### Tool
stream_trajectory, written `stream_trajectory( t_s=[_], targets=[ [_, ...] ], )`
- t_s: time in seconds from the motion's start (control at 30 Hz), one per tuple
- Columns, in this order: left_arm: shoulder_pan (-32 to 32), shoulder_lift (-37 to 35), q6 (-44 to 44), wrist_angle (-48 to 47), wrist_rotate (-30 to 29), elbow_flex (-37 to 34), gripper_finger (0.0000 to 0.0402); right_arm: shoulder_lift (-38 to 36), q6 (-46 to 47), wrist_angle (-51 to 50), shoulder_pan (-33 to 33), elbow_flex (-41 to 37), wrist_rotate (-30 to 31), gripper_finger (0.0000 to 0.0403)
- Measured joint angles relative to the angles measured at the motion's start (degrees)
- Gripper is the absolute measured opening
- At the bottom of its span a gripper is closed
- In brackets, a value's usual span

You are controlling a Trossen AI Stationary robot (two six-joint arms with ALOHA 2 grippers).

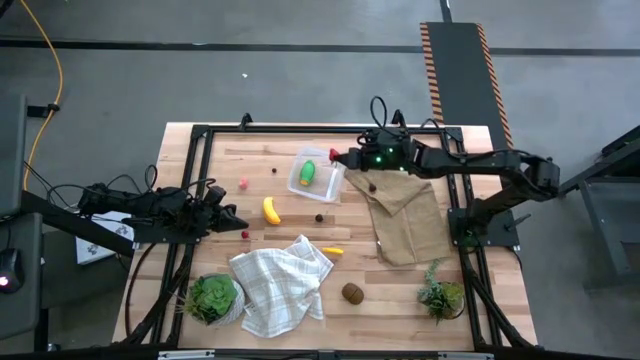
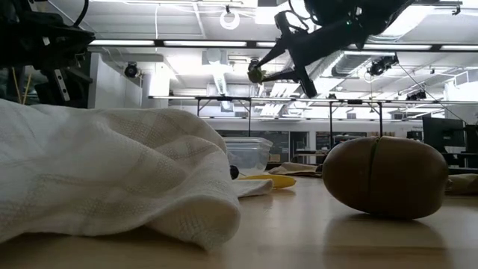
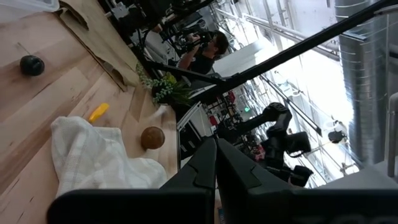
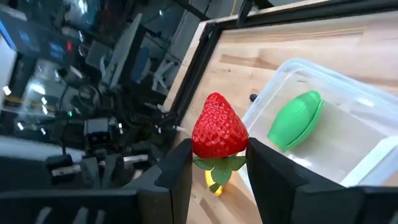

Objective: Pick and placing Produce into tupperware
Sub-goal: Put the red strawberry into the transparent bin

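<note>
A wooden bench [image 1: 270, 175] framed by dark rails stood on a grey workshop floor, with a lit ceiling and other rigs behind it in the low view. The tupperware [image 1: 315, 177] sat near the middle of the far edge, with a green piece [image 1: 308, 173] lying inside it. The right claw [image 1: 337, 157] hung just beside the tupperware's far right corner, its 2 fingers clamped on a red strawberry [image 4: 218, 133] with its green leaves between them; in the right wrist view the strawberry was held above the bench, beside the container's rim and not inside it. The left claw [image 1: 238, 217] waited near the left edge, clenched on nothing. A yellow banana [image 1: 271, 210] lay on the bench between the left claw and the tupperware. A small yellow piece [image 1: 333, 250] lay near the centre, touching the corner of a white checked cloth [image 1: 280, 283]. A brown kiwi [image 1: 352, 292] rested near the near edge, right of the cloth. Tiny berries [image 1: 245, 235] dotted the wood around the banana. A tan cloth [image 1: 405, 215] lay crumpled toward the right edge, and 2 potted plants [image 1: 213, 297] stood by the near corners.
</note>
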Motion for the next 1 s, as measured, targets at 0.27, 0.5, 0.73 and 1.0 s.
stream_trajectory(
  t_s=[0.27,0.5,0.73,1.0],
  targets=[
    [-0.01,0.00,-0.10,-0.11,-1.40,0.01,0.0001,1.48,-12.71,-19.25,-2.57,13.73,0.46,0.0128],
    [-0.01,0.02,0.02,-0.31,-1.95,0.02,0.0001,10.47,-19.58,-31.39,-4.11,26.07,-3.56,0.0128],
    [-0.01,0.00,0.06,-0.57,-2.47,0.01,0.0001,22.33,-24.78,-45.36,-3.37,39.25,-4.77,0.0128],
    [0.00,0.00,0.17,-0.55,-2.49,0.02,0.0001,32.18,-29.81,-60.41,-2.67,53.52,-3.38,0.0128]
  ],
)
